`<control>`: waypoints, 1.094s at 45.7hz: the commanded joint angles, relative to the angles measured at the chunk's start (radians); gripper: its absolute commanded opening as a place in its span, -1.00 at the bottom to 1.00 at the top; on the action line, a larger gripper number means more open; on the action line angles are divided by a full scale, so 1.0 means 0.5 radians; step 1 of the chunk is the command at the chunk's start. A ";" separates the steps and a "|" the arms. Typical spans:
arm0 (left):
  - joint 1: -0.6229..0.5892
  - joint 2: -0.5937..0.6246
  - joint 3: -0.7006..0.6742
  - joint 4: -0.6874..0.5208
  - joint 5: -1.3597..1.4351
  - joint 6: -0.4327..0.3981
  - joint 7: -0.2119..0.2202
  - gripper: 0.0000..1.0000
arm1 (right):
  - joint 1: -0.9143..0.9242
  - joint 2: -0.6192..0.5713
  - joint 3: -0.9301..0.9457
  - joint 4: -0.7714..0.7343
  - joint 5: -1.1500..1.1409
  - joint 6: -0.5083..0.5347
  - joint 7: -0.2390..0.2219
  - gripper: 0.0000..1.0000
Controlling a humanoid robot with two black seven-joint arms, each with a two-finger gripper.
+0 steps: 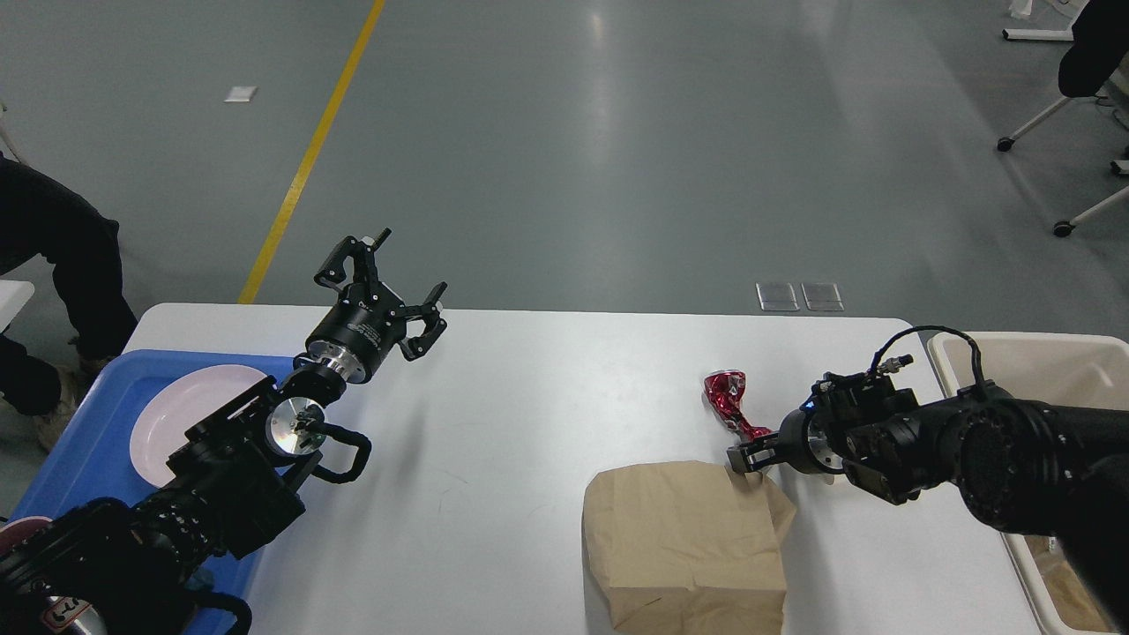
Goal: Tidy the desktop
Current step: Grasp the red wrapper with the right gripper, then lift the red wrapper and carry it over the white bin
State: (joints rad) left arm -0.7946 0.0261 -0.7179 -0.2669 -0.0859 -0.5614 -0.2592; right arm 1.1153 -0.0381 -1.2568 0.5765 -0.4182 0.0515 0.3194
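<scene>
The white desktop [520,414] fills the lower half of the head view. A crumpled brown paper bag [684,547] lies on it toward the front right. Just behind the bag lies a crushed red can [728,395]. My right gripper [746,459] reaches in from the right and touches the bag's top right edge, right beside the can; its fingers are partly closed. My left gripper [412,262] hangs open and empty above the desktop's far left part.
A blue tray [79,441] at the left edge holds a pale plate [176,414]. A beige bin [1041,353] stands off the desktop's right end. A person's dark leg [62,256] is at the far left. Chair legs [1058,115] stand at the far right.
</scene>
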 commanded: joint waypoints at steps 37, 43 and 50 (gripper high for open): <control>0.000 0.000 0.000 0.000 0.000 -0.003 0.000 0.94 | 0.521 -0.172 0.044 0.053 0.008 0.768 0.002 -1.00; 0.000 0.000 0.000 0.000 0.000 0.000 0.000 0.94 | 0.763 -0.218 0.044 0.068 0.014 1.151 0.012 -1.00; 0.000 0.000 0.000 0.000 0.000 0.000 0.000 0.94 | 1.021 -0.267 0.016 0.068 0.131 1.565 0.012 -1.00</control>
State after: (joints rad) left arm -0.7946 0.0261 -0.7179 -0.2669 -0.0859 -0.5615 -0.2592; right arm 1.5355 -0.1546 -1.2378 0.6103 -0.3962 0.6935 0.3249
